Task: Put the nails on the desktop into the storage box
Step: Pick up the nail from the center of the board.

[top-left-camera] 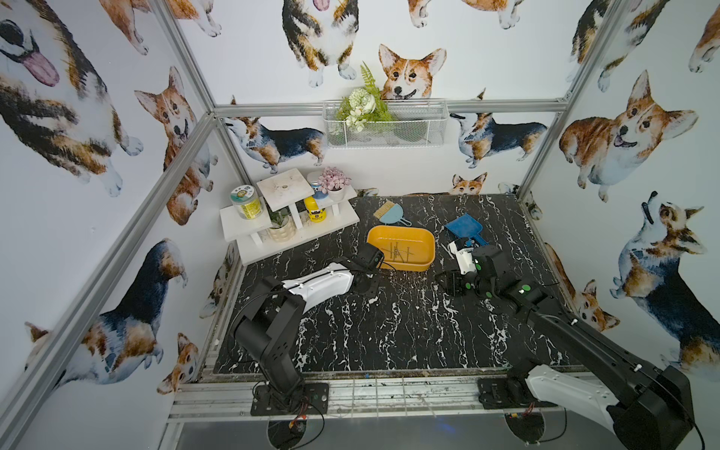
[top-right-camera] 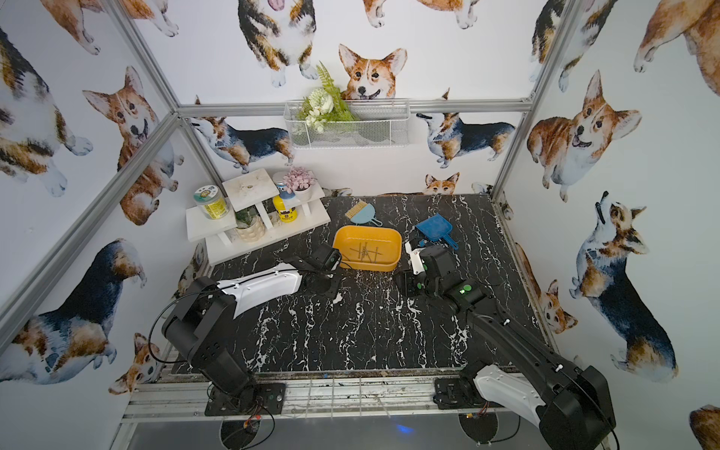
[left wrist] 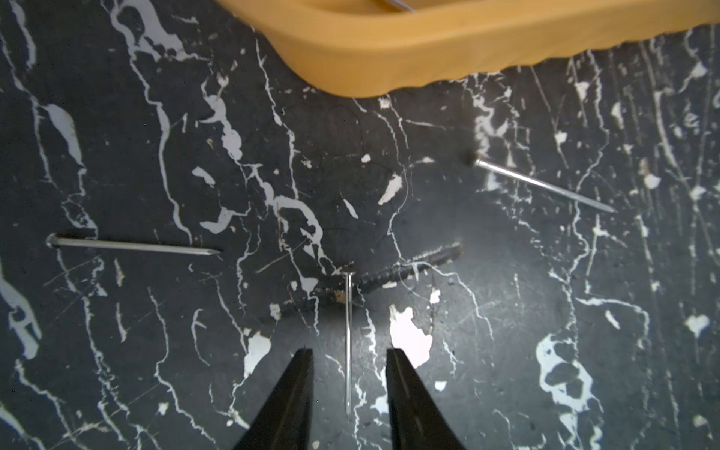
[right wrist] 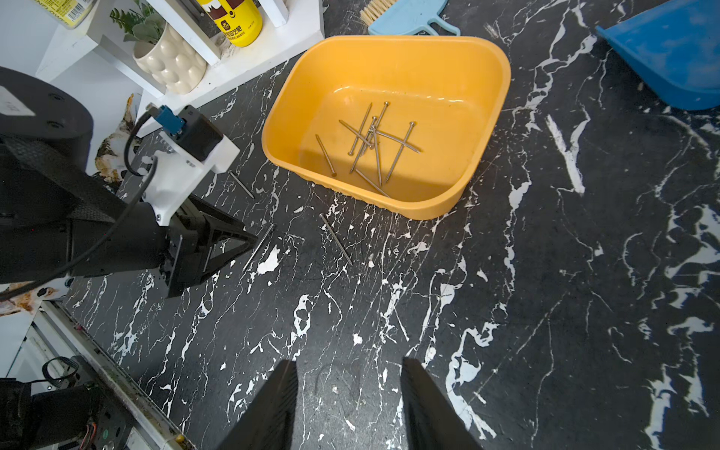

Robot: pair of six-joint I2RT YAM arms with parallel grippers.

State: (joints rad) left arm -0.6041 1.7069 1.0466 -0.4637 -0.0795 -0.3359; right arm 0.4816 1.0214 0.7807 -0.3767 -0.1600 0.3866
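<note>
Three thin grey metal nails (left wrist: 132, 245) lie loose on the black, white-veined marble desktop (left wrist: 545, 311), just off a corner of the shallow yellow-orange plastic storage box (right wrist: 487, 128) at mid-desk. About nine more lie crossed inside it (right wrist: 376, 156). The left gripper (left wrist: 349, 350) is released, one loose nail lying untouched between its jaws. The right gripper (right wrist: 346, 364) is spread and empty.

Storage box (left wrist: 409, 50) cropped in L-wrist view; nails (top-left-camera: 397, 253) in a top view too small to count.
</note>
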